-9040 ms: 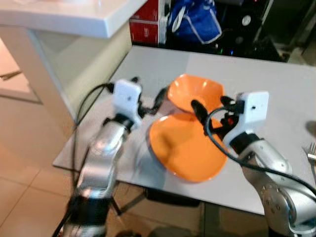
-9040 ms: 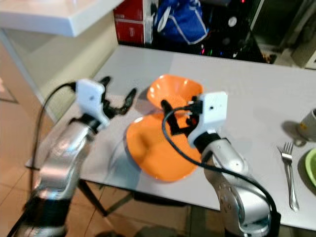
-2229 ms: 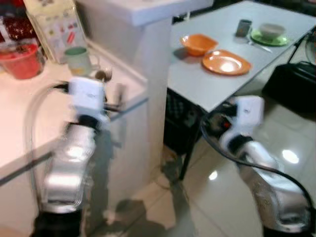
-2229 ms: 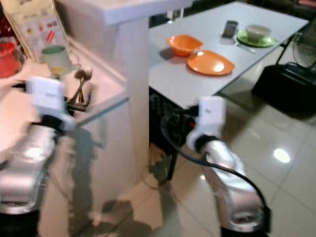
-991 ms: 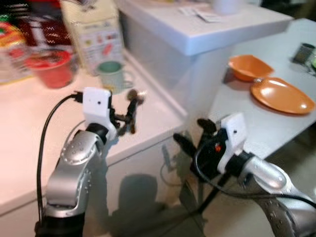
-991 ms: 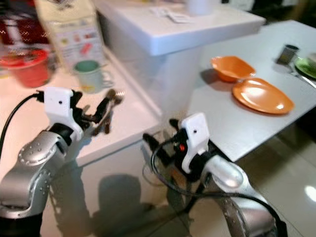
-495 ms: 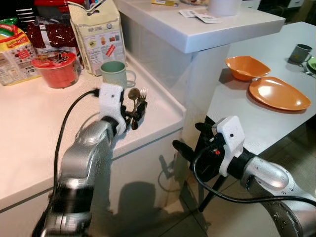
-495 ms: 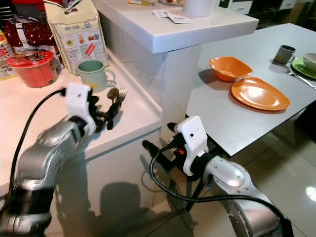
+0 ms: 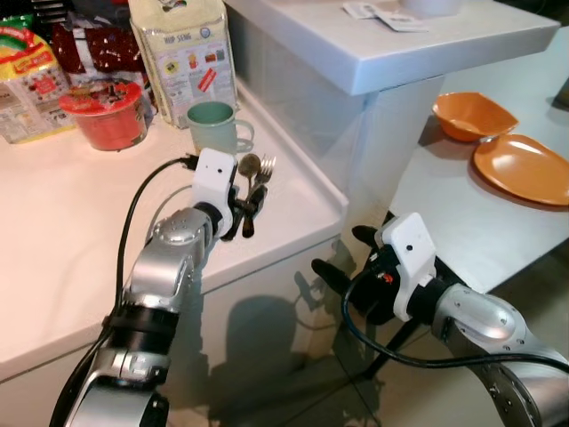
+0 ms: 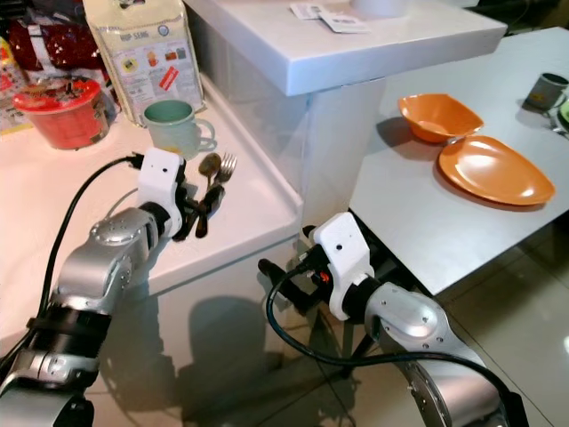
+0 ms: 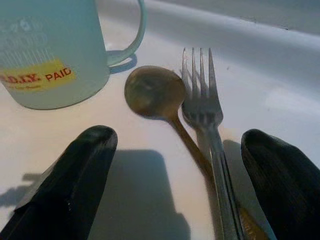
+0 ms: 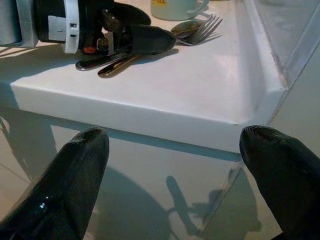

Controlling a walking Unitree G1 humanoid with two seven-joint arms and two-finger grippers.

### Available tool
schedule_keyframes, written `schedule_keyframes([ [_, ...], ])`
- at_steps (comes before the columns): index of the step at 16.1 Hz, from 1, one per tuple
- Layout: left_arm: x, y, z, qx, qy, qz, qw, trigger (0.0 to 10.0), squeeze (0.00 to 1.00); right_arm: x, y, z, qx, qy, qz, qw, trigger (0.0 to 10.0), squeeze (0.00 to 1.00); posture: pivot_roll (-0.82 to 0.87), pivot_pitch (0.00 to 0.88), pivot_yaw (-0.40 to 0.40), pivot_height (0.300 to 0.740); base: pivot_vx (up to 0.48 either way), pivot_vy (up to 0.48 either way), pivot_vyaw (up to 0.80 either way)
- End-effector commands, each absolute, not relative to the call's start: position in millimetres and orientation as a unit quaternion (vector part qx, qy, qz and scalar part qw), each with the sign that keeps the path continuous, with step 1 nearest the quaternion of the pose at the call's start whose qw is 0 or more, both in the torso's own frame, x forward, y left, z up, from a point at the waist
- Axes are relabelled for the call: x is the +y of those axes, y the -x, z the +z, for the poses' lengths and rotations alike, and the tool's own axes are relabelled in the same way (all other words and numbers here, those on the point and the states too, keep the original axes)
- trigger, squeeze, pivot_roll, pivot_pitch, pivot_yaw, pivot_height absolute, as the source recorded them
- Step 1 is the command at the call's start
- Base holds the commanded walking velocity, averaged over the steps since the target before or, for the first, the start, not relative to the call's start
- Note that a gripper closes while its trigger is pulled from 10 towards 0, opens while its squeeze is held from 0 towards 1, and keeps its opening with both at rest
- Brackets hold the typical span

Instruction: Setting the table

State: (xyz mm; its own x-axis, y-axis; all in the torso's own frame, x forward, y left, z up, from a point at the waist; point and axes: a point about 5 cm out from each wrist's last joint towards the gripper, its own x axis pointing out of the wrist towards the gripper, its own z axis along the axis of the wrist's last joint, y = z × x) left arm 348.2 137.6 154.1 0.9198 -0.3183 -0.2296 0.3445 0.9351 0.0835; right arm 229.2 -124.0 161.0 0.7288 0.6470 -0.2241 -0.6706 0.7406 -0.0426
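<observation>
White kitchen surface (image 9: 53, 258) carrying silver metal fork (image 11: 206, 112) and bronze spoon (image 11: 157, 97) beside pale green mug (image 9: 212, 126); left pincer (image 11: 175, 170) hovering spread around both handles, reaching to collect cutlery. Next: lowering, pinching. Right pincer (image 12: 175, 180) spread, idling below the edge

Fork (image 11: 206, 107): bright polished metal. Spoon (image 11: 156, 93): dull, brownish metal, matt bowl. Mug (image 11: 47, 52): smooth pale-green glazed finish, yellow printed label. Table (image 12: 200, 95): smooth white, slight sheen. Left tool (image 11: 175, 180) fingers (image 11: 70, 180): black, finely ribbed, semi-matt. Floor tiles (image 10: 222, 374): glossy, reflective.
</observation>
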Motion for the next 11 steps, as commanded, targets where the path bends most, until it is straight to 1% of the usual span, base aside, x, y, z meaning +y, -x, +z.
schedule_keyframes([
  [1, 136.1, -349.4, 150.3, 0.118, -0.077, -0.174, 0.975, 10.0, 0.0, -126.1, -228.0, 158.7, 0.105, 0.065, 0.349, 0.929, 10.0, 0.0, 0.0, 0.0, 0.013, 0.74, 0.0, 0.0, 0.0],
  [2, 137.1, -350.6, 145.8, 0.128, -0.079, -0.171, 0.974, 10.0, 0.0, -127.0, -227.6, 157.6, 0.108, 0.065, 0.347, 0.929, 10.0, 0.0, 0.0, 0.0, 0.014, 0.74, 0.0, 0.0, 0.0],
  [3, 137.2, -351.3, 144.4, 0.133, -0.072, -0.171, 0.974, 6.5, 0.0, -127.2, -227.2, 157.1, 0.11, 0.064, 0.347, 0.929, 10.0, 0.0, 0.0, 0.0, 0.013, 0.74, 0.0, 0.0, 0.0],
  [4, 136.1, -352.0, 144.7, 0.135, -0.062, -0.174, 0.973, 0.0, 0.0, -127.9, -227.0, 155.8, 0.115, 0.065, 0.347, 0.928, 10.0, 0.0, 0.0, 0.0, 0.013, 0.74, 0.0, 0.0, 0.0],
  [7, 132.8, -351.6, 146.0, 0.139, -0.058, -0.196, 0.969, 0.0, 0.0, -129.8, -226.8, 153.9, 0.124, 0.071, 0.348, 0.927, 10.0, 0.0, 0.0, 0.0, 0.01, 0.74, 0.0, 0.0, 0.0],
  [11, 133.6, -352.7, 149.2, 0.136, -0.057, -0.2, 0.969, 0.0, 0.0, -132.3, -227.2, 153.9, 0.126, 0.075, 0.347, 0.927, 10.0, 0.0, 0.0, 0.0, 0.008, 0.74, 0.0, 0.0, 0.0],
])
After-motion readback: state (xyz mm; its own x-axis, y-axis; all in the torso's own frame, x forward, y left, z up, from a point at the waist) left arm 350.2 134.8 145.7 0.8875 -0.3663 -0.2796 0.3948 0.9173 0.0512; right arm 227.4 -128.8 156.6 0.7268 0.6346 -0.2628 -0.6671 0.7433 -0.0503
